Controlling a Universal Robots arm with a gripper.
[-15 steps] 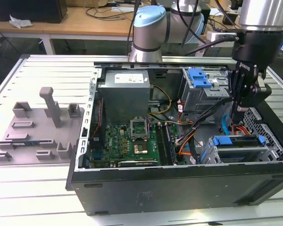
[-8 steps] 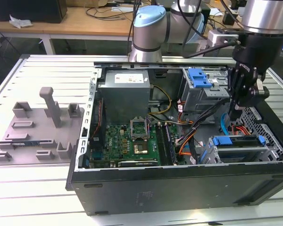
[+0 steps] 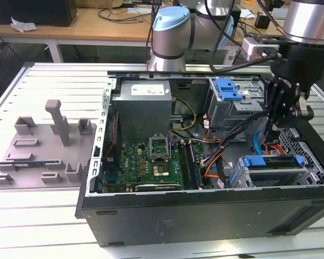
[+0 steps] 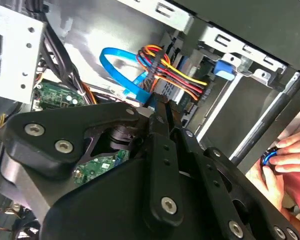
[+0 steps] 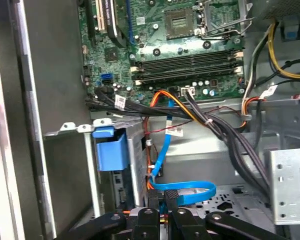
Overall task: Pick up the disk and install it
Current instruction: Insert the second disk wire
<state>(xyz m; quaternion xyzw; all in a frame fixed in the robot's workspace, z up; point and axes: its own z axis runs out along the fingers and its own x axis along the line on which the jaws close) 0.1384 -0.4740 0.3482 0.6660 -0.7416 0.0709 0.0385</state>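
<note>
Silver disk (image 3: 274,171) in blue frame (seated in bay); jaws closed on a cable above.

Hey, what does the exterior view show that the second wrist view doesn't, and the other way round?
Only the exterior view takes in the grey fixture plate, the power supply and the whole computer case. Only the second wrist view catches a person's hand by the case edge. Both show the gripper inside the case, the green motherboard and a blue cable.
</note>
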